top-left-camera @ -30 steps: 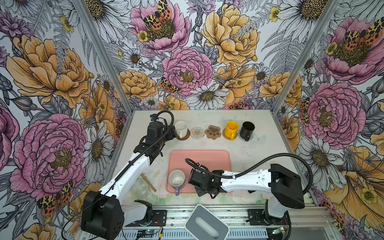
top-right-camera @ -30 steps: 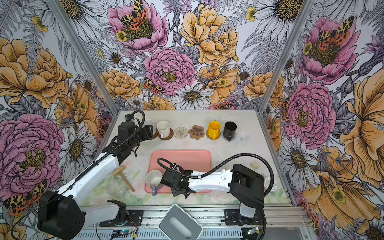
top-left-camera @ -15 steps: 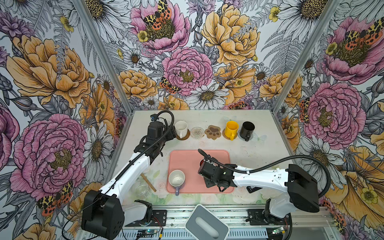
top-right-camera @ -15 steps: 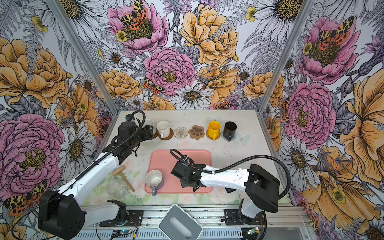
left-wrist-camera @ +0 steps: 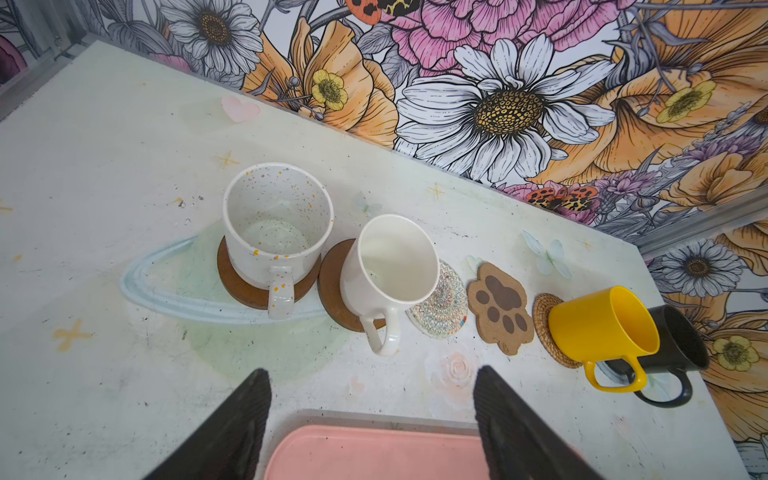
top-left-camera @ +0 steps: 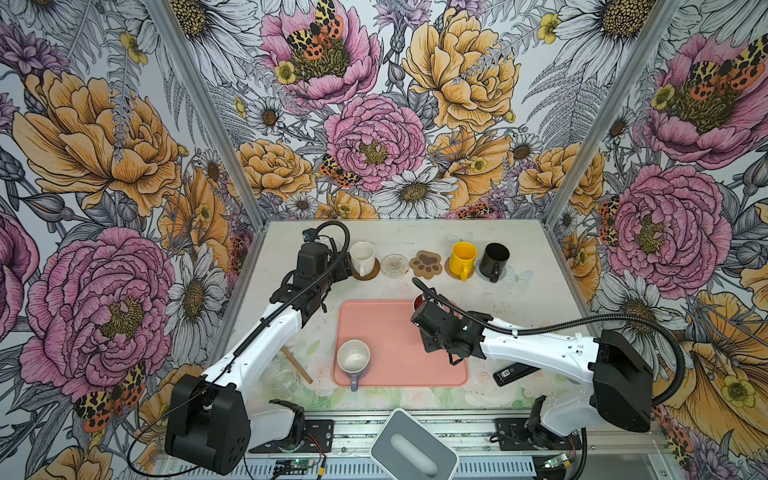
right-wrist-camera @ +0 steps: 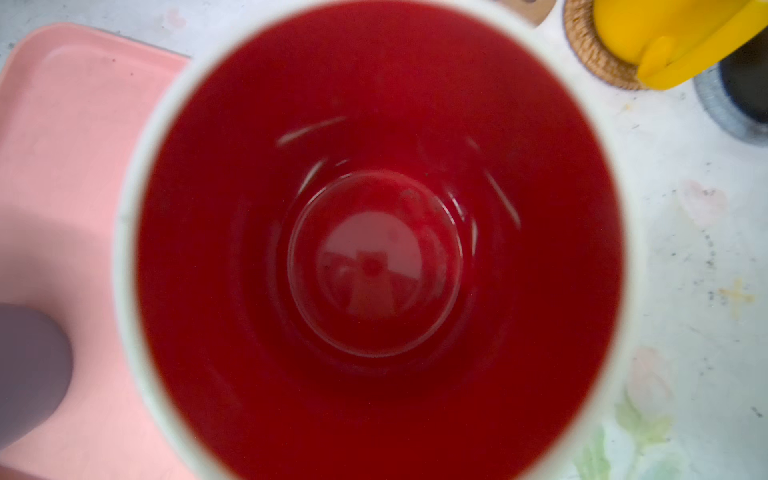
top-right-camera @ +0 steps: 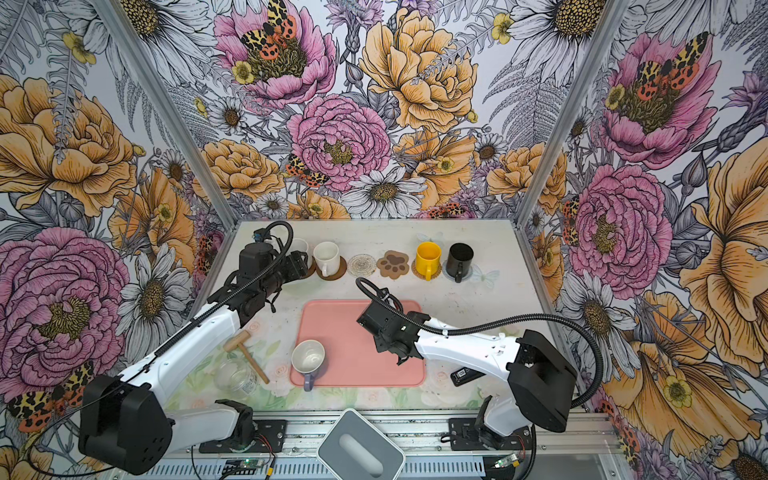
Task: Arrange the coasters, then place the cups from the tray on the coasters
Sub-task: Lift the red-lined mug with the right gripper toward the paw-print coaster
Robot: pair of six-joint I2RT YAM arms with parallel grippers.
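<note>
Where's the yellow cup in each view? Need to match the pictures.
Top view: yellow cup in the back row, between the paw-print coaster and the black cup.
Top view: same slot in the row.
Left wrist: again between paw-print coaster and black cup.
Right wrist: only part of it shows, beyond the rim of the red-inside cup.
Shared landmark: the rattan coaster under it, visible in all four.

Cup (top-left-camera: pixel 353 358) on tray (top-left-camera: pixel 395 332), coasters (top-left-camera: pixel 425 263) behind

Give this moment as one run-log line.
right gripper: holds red-inside cup | left gripper: open | lavender cup: on tray | free: woven coaster, paw coaster
</note>
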